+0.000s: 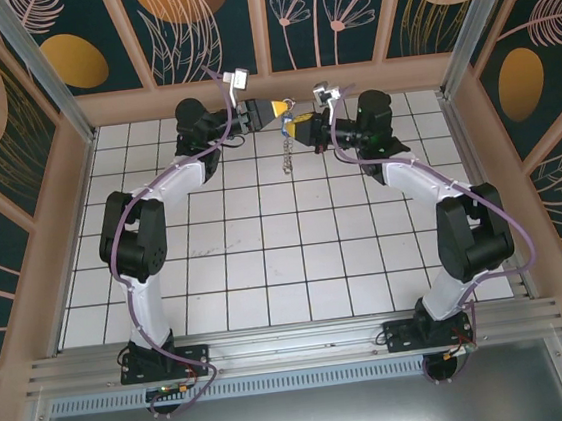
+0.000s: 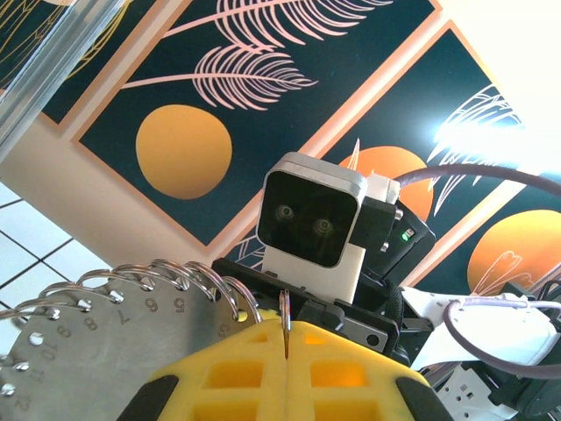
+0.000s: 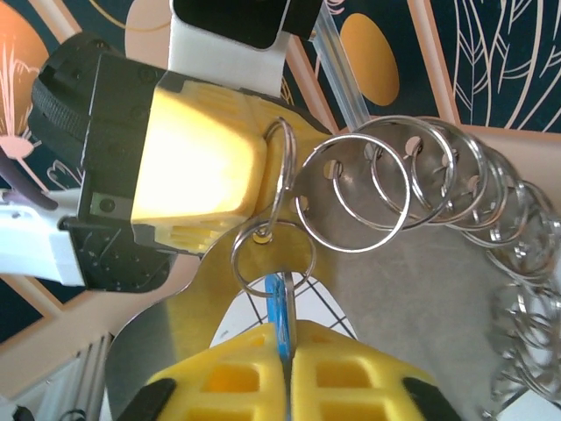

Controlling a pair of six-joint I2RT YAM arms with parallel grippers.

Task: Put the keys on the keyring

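Both grippers meet high over the table's far middle. My left gripper [image 1: 273, 111] [image 2: 287, 331] is shut on the thin edge of a silver split ring, the keyring [image 2: 286, 309] [image 3: 281, 171]. That ring runs through a hole in a metal plate [image 2: 88, 351] [image 3: 412, 289] with numbered holes and several more rings. My right gripper [image 1: 298, 126] [image 3: 287, 340] is shut on the keys [image 3: 284, 311], a blue-headed one against a metal one. A small ring [image 3: 272, 256] sits right above them, at the plate's hole. In the top view the plate and its rings hang as a pale chain [image 1: 284, 156].
The white tiled table [image 1: 264, 242] lies far below both grippers, fenced by patterned wall panels [image 1: 202, 28] and aluminium posts [image 1: 40, 65]. In the left wrist view the right wrist's camera housing [image 2: 311, 219] faces me closely. Purple cables [image 1: 158, 188] run along both arms.
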